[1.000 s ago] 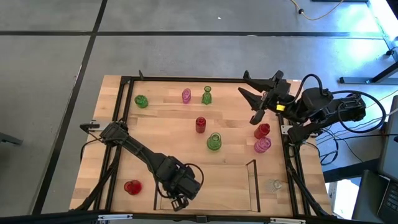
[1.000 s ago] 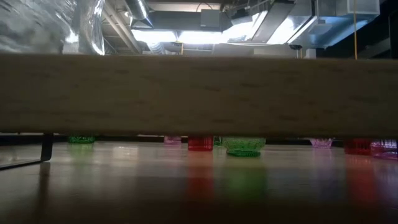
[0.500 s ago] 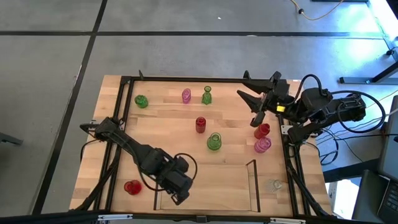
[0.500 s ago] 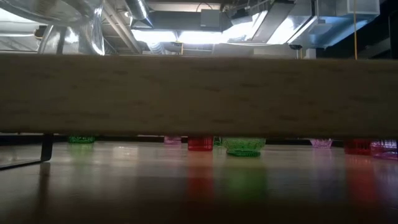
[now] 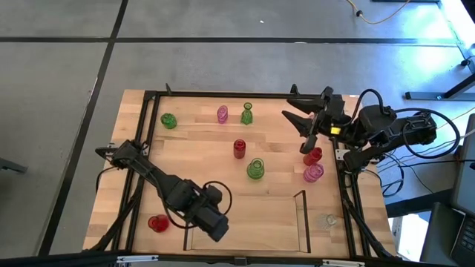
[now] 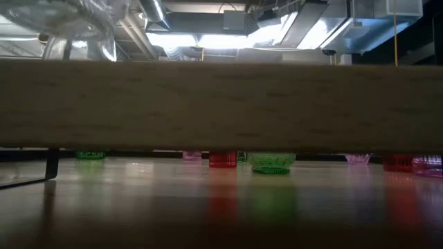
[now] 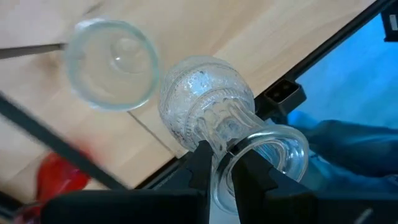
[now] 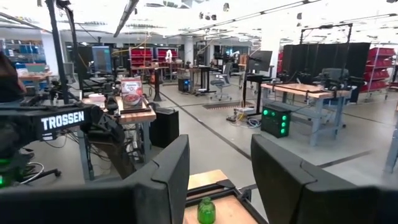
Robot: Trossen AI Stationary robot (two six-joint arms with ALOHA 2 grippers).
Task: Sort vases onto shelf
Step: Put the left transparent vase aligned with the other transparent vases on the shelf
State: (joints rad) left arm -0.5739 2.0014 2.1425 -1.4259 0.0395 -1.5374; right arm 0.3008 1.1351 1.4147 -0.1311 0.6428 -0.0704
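My left gripper hangs over the left end of the shelf, shut on a clear narrow-necked vase. That vase also shows at the top left of the low view. Under it a second clear vase stands on the wood, and a red vase stands just left of the shelf. Green, red and pink vases stand farther back. My right gripper waits raised at the far right, open. My left gripper pinches the clear vase's neck between its two fingers, just under the flared rim. The fingers slant steeply down and lie across the neck. The vase is lifted clear and tilted, its round body beyond the fingertips.
Another green vase and a narrow green one stand near the far edge. A red, a pink and a clear vase stand along the right side. A black frame borders the tabletop.
My left gripper has risen a little while rolling its wrist. The clear vase has gone with it and turned in the air. My right arm has kept still.
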